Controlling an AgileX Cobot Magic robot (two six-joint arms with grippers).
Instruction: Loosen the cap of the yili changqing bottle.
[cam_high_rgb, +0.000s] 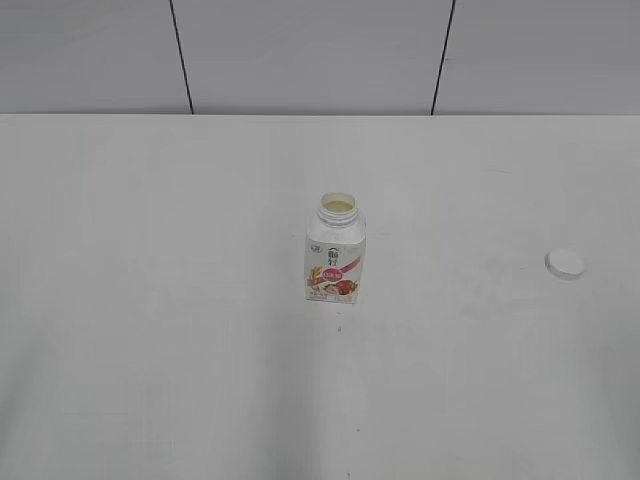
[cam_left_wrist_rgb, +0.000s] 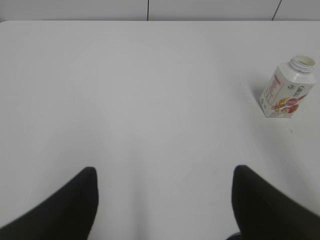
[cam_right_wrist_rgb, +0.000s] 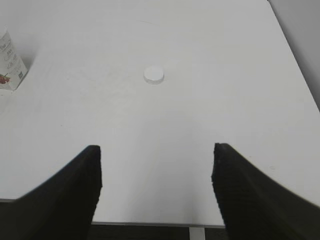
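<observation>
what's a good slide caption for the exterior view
Uncapped yili changqing bottle upright mid-table, its white cap lying apart to the right.

- The yili changqing bottle (cam_right_wrist_rgb: 11, 62) is cut off by the right wrist view's left edge; only a corner of its label shows.
- Label print too small to read.
- Both arms are outside the exterior view.

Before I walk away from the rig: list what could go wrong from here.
1. The bottle stands upright with its neck open and pale liquid visible; a bump would likely spill it.
2. The cap lies apart on the table, well to the right of the bottle; it could be mislaid or get dirty.
3. Both grippers, left and right, are open and hold nothing, so nothing steadies the bottle.
</observation>
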